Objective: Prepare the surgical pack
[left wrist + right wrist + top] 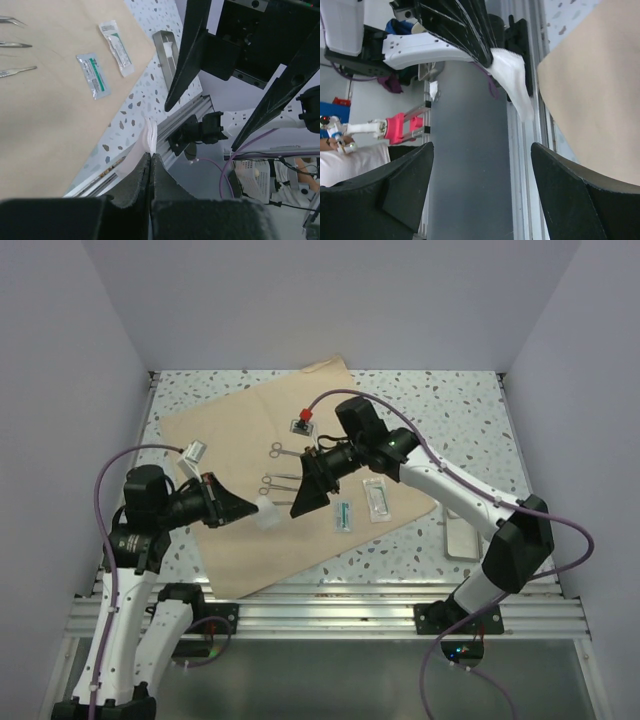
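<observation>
Tan surgical pack [235, 435]: sheet spread flat on the speckled table [450, 400], carrying steel instruments [282, 480] and two sealed packets [378, 498]. Right gripper [303, 488] above it, fingers spread wide, empty. Left gripper [248, 511] opposite, pressed together on a small white gauze pad [268, 512].
</observation>
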Controlling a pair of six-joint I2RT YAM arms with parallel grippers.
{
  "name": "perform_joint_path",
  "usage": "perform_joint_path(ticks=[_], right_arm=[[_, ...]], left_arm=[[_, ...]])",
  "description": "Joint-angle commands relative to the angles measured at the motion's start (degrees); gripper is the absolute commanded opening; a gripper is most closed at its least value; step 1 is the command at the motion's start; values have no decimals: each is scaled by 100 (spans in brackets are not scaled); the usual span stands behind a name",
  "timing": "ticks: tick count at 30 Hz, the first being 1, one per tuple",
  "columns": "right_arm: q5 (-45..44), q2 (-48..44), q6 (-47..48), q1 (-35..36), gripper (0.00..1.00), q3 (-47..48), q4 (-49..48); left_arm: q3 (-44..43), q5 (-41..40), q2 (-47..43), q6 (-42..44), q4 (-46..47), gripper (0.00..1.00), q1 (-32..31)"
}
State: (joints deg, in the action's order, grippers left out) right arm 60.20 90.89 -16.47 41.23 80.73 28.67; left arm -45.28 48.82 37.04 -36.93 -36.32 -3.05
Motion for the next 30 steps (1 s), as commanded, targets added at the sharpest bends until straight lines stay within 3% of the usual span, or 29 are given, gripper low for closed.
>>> perform_joint_path(ticks=[1,14,19,20,23,24,25,26,27,30], right_arm=[[334,218,-23,192,82,443,-370],[255,983,276,675,80,954,-142],[413,1141,179,869,74,945,-247],[439,1167,153,930,70,936,-256],[396,1194,30,966,38,796,-405],[361,1194,-153,974,26,726,-519],[317,1185,-216,966,3,681,-659],[177,1203,-242,974,0,655,-634],[-16,1203,-286,957,0,663,-547],[-647,1063,-610,887,0,480,-572]], left_arm=[[-25,594,-126,-104,-349,0,6],[-87,796,-241,-157,-429,0,6],[-69,805,-153,-183,-350,0,6],[-69,805,-135,-209,-298,0,6],[-95,796,-30,-218,-271,0,6],[-121,796,31,-218,-262,0,6],[-130,779,75,-227,-253,0,6],[-157,691,110,-245,-297,0,6],[-270,604,259,-210,-410,6,6],[-603,-72,697,-122,-971,37,6]])
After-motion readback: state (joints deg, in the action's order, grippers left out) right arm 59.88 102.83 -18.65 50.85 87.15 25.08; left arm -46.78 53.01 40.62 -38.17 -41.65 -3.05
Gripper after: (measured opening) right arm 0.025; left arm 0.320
